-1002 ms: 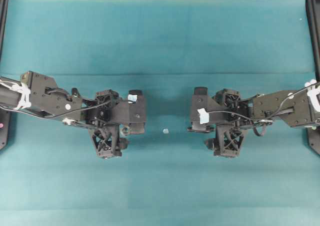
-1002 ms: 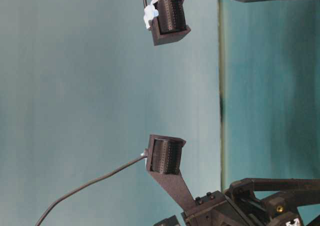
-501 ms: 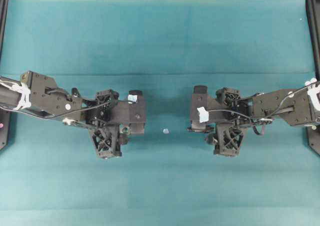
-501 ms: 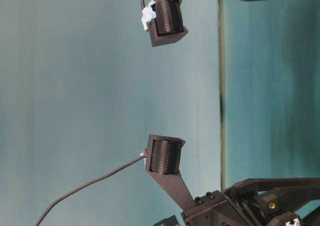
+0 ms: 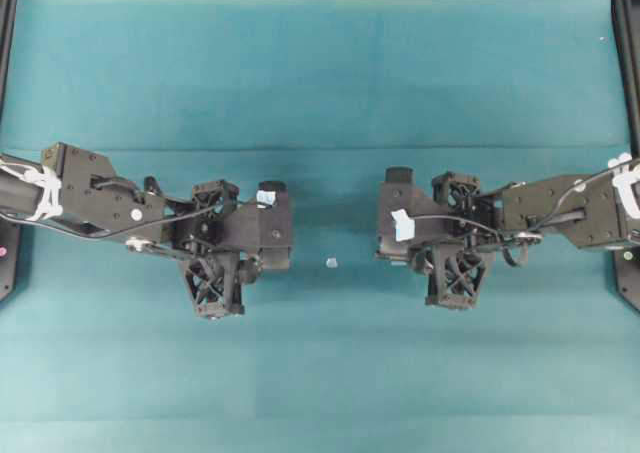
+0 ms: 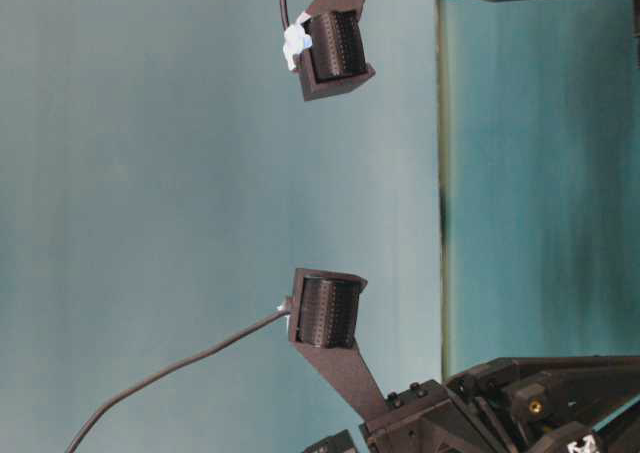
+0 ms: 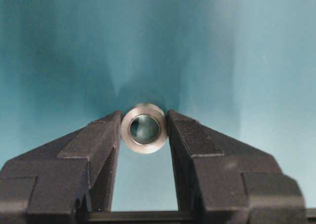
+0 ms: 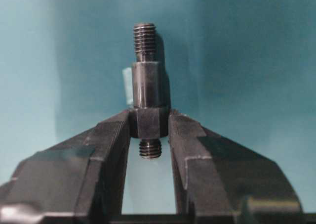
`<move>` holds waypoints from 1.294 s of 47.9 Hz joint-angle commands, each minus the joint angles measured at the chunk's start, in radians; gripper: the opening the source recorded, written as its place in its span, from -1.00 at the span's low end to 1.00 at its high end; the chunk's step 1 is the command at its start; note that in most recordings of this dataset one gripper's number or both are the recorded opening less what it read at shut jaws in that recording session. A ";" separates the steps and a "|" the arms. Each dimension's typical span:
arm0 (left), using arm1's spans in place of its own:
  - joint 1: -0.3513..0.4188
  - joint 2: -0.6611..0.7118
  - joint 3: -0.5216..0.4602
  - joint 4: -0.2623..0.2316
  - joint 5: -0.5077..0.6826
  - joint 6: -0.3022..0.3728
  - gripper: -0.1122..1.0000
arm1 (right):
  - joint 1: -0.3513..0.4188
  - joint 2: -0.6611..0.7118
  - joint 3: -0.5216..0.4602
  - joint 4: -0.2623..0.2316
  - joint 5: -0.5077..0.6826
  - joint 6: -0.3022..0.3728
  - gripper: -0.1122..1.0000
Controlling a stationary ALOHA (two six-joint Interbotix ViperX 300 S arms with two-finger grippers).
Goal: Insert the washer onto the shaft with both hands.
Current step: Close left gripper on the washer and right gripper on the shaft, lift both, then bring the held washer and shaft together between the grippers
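Clearly, in the left wrist view, the washer [image 7: 143,128] is pinched between the two fingertips of the left end effector [image 7: 143,130], its dark centre hole turned toward the camera and the teal bench [image 7: 237,51] seen behind it. In the right wrist view, the shaft [image 8: 146,88] is clamped by the right end effector [image 8: 148,127] at its thicker lower section, with one threaded end pointing away from the camera past the fingertips and the other threaded end showing between the fingers. A pale edge is seen just beside the shaft's middle part; what it is cannot be told. From overhead, the two arms are seen facing each other across the bench, the left end effector [image 5: 272,258] and the right end effector [image 5: 385,255] well apart, and a tiny white speck [image 5: 331,262] is seen lying on the bench between them. In that view the washer and shaft are too small and too hidden to be made out with certainty.
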 commanded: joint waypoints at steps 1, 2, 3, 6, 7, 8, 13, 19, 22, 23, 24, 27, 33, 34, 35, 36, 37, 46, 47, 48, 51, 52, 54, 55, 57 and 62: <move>-0.003 -0.021 -0.014 0.003 -0.006 0.003 -0.17 | -0.008 -0.006 -0.017 -0.012 -0.002 -0.009 -0.79; -0.003 -0.021 -0.012 0.003 -0.006 0.006 -0.17 | -0.008 -0.006 -0.017 -0.014 -0.002 -0.009 -0.79; -0.003 -0.023 -0.011 0.003 -0.006 0.009 -0.17 | -0.008 -0.005 -0.018 -0.014 -0.002 -0.009 -0.79; -0.006 -0.025 -0.011 0.003 -0.006 0.020 -0.17 | -0.008 -0.005 -0.020 -0.015 0.000 -0.009 -0.79; -0.006 -0.025 -0.011 0.003 -0.006 0.023 -0.17 | -0.008 -0.005 -0.020 -0.015 0.000 -0.009 -0.79; -0.006 -0.025 -0.011 0.003 -0.006 0.028 -0.17 | -0.008 -0.005 -0.020 -0.015 0.000 -0.009 -0.79; -0.008 -0.028 -0.014 0.003 -0.006 0.040 -0.17 | -0.008 -0.005 -0.018 -0.015 0.006 -0.011 -0.79; -0.008 -0.048 -0.014 0.003 -0.020 0.043 -0.17 | -0.008 -0.012 -0.018 -0.015 0.017 -0.012 -0.79; -0.005 -0.077 -0.005 0.003 -0.048 0.043 -0.17 | -0.008 -0.025 -0.017 -0.015 0.020 -0.018 -0.79; -0.003 -0.087 -0.002 0.003 -0.057 0.043 -0.17 | -0.008 -0.032 -0.015 -0.015 0.020 -0.021 -0.79; -0.003 -0.097 0.003 0.003 -0.067 0.043 -0.17 | -0.008 -0.038 -0.014 -0.015 0.018 -0.025 -0.79; 0.005 -0.126 0.018 0.003 -0.100 0.043 -0.17 | -0.011 -0.067 -0.008 -0.015 0.012 -0.034 -0.79; 0.023 -0.181 0.054 0.003 -0.172 0.041 -0.17 | -0.017 -0.123 0.006 -0.015 -0.014 -0.034 -0.79; 0.028 -0.193 0.063 0.003 -0.193 0.041 -0.17 | -0.017 -0.132 0.008 -0.015 -0.020 -0.032 -0.79; 0.031 -0.202 0.067 0.003 -0.207 0.041 -0.17 | -0.017 -0.141 0.011 -0.015 -0.028 -0.031 -0.79; 0.034 -0.209 0.074 0.003 -0.221 0.040 -0.17 | -0.018 -0.149 0.014 -0.015 -0.035 -0.029 -0.79; 0.037 -0.218 0.080 0.003 -0.236 0.040 -0.17 | -0.018 -0.156 0.017 -0.012 -0.046 -0.028 -0.79; 0.051 -0.270 0.129 0.003 -0.362 0.025 -0.17 | -0.018 -0.218 0.060 0.021 -0.172 -0.021 -0.79; 0.051 -0.273 0.137 0.003 -0.377 0.023 -0.17 | -0.018 -0.224 0.064 0.028 -0.190 -0.021 -0.79; 0.052 -0.279 0.146 0.003 -0.403 0.018 -0.17 | -0.018 -0.229 0.071 0.034 -0.207 -0.020 -0.79; 0.055 -0.290 0.164 0.000 -0.454 0.011 -0.17 | -0.017 -0.239 0.091 0.049 -0.264 -0.011 -0.79; 0.055 -0.291 0.167 0.000 -0.466 0.006 -0.17 | -0.017 -0.244 0.095 0.051 -0.284 -0.006 -0.79; 0.057 -0.298 0.176 0.000 -0.494 0.000 -0.17 | -0.017 -0.253 0.109 0.054 -0.331 0.003 -0.79; 0.058 -0.299 0.179 0.000 -0.506 -0.003 -0.17 | -0.017 -0.258 0.114 0.054 -0.350 0.008 -0.79; 0.058 -0.304 0.186 0.000 -0.528 -0.009 -0.17 | -0.015 -0.264 0.124 0.054 -0.385 0.018 -0.79; 0.058 -0.308 0.193 0.003 -0.568 -0.020 -0.17 | -0.018 -0.279 0.144 0.054 -0.453 0.044 -0.79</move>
